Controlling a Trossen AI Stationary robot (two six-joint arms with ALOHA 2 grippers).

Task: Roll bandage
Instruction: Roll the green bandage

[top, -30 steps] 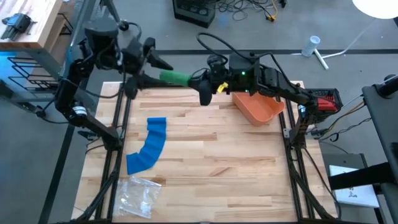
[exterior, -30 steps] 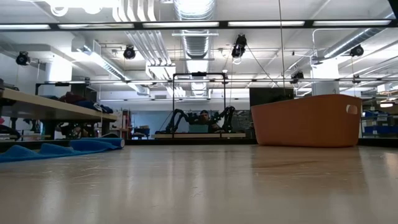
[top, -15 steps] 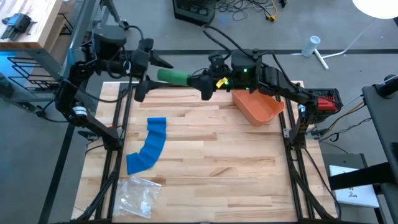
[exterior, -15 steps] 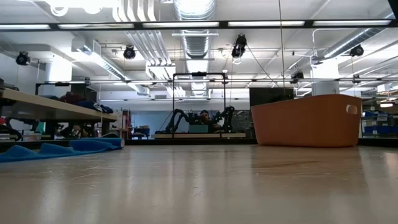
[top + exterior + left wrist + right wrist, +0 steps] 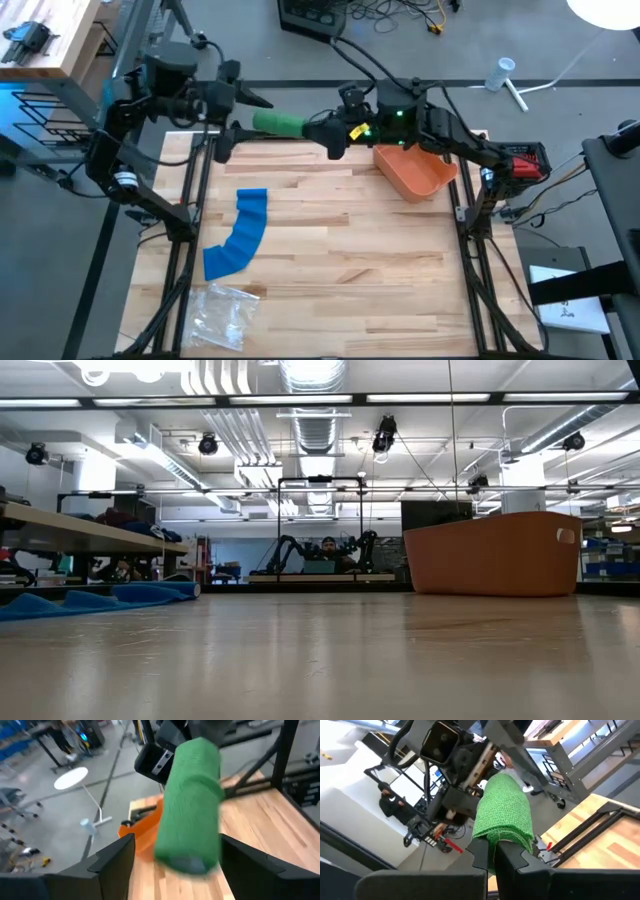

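A green bandage roll hangs level in the air over the table's far edge, between my two arms. My right gripper is shut on the roll's right end. My left gripper is open at the roll's left end. In the left wrist view its two fingers stand on either side of the roll. A blue bandage strip lies flat and curved on the left of the table, also showing in the low view. My right gripper pinches the rim of the green roll's near end between its two fingers. The fingers come level from the table's right and lie along the roll. The roll is lifted clear and sticks out level toward my left arm. My left gripper has a finger on each side of the roll's free end; I cannot tell whether they touch it.
An orange bin stands at the far right of the table, below my right arm. A clear plastic bag lies at the near left corner. Black frame posts run along both table sides.
My left gripper has rolled and tipped a little at the roll's left end, staying where it was. The green roll stays level in the air in my right gripper.
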